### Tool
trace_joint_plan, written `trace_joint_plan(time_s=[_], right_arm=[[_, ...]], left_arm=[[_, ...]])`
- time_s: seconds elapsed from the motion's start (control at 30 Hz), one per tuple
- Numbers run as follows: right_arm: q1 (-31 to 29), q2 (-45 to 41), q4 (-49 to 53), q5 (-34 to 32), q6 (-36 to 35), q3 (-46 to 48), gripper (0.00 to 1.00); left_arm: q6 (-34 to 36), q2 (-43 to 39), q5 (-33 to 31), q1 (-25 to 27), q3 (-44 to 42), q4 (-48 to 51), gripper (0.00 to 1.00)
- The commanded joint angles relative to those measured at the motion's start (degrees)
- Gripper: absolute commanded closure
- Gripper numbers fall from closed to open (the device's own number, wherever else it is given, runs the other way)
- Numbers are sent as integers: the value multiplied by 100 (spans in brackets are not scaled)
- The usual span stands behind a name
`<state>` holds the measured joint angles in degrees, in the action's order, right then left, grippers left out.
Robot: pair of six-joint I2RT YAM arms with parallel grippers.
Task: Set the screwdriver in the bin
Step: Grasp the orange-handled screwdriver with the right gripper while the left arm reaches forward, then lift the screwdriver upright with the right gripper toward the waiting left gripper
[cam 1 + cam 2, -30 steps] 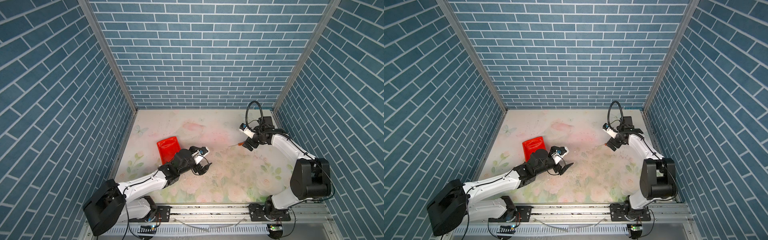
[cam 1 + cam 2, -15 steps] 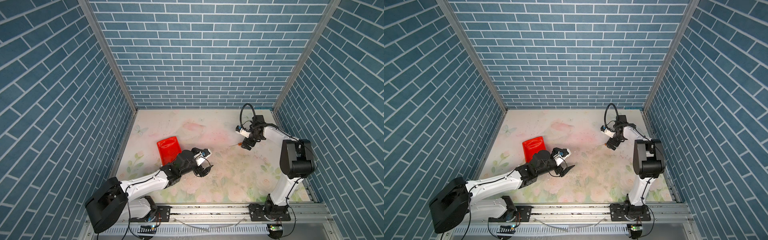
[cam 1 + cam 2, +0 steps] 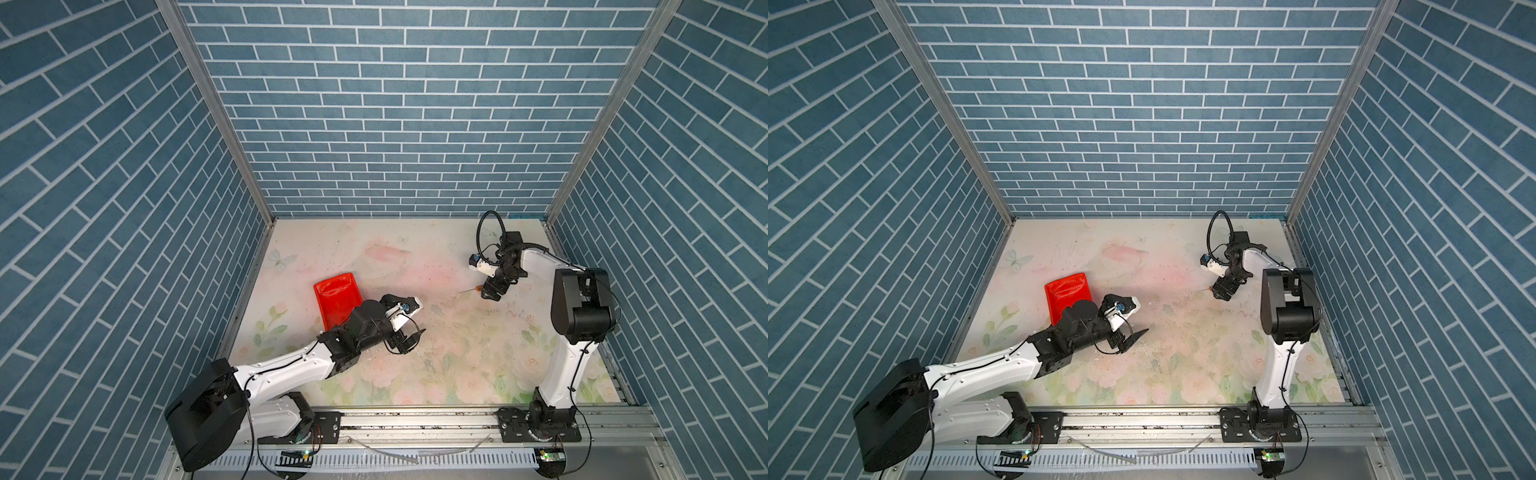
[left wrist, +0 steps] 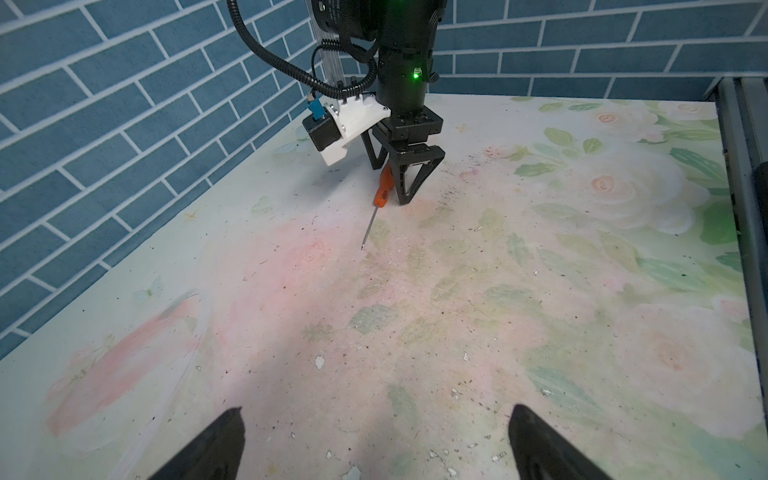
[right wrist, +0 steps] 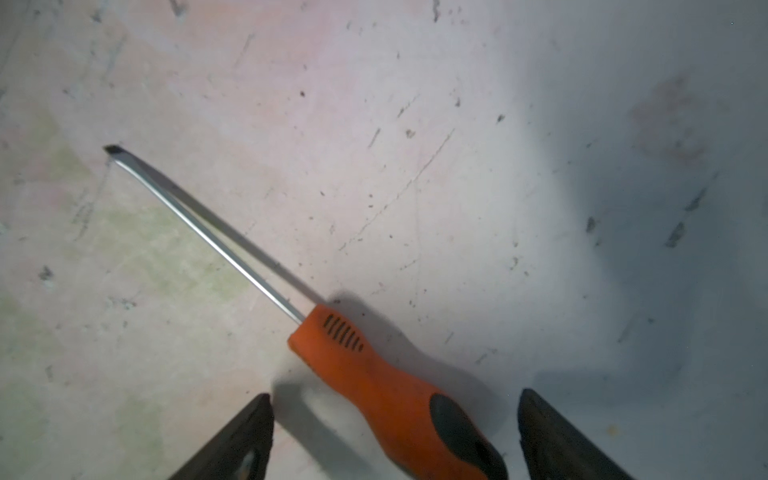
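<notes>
**Orange-handled screwdriver flat on the bench, right end effector astride it**

Orange in the handle with a black patch at the rear, the screwdriver [image 5: 374, 374] lies flat on the flower-printed bench [image 3: 457, 357]. It sits in the right, far part of the bench in both top views, and its thin silver shaft points toward the middle.

The right end effector [image 5: 395, 397] stands over the rear of the handle, tips down near the bench surface. Its fingers [image 5: 249, 436] are apart, one on each side of the handle. In the right wrist view a strip of bench shows between each finger and the handle, so nothing is gripped.

The red bin [image 3: 332, 291] rests on the left half of the bench, well apart from the screwdriver, and the left arm covers its near corner in both top views. The left end effector [image 3: 409, 338] hangs just beside the bin on the side toward the middle, spread wide and holding nothing. The left wrist view looks across the bench at the screwdriver.
</notes>
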<state>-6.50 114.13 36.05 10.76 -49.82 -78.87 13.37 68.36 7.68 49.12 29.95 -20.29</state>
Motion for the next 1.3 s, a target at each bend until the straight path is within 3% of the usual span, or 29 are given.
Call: trace_joint_plan(time_s=[0.0,0.93,1.27], right_arm=[[39,83,240,154,-37,-243,15],[38,-301,-108,150,362,529,97],[36,-940,-663,348,833,869,100]], left_arm=[[35,-124,-134,36,-95,25,0],[14,-86,-341,36,-200,-325,0],[-758,9,-928,27,42,-511,0]])
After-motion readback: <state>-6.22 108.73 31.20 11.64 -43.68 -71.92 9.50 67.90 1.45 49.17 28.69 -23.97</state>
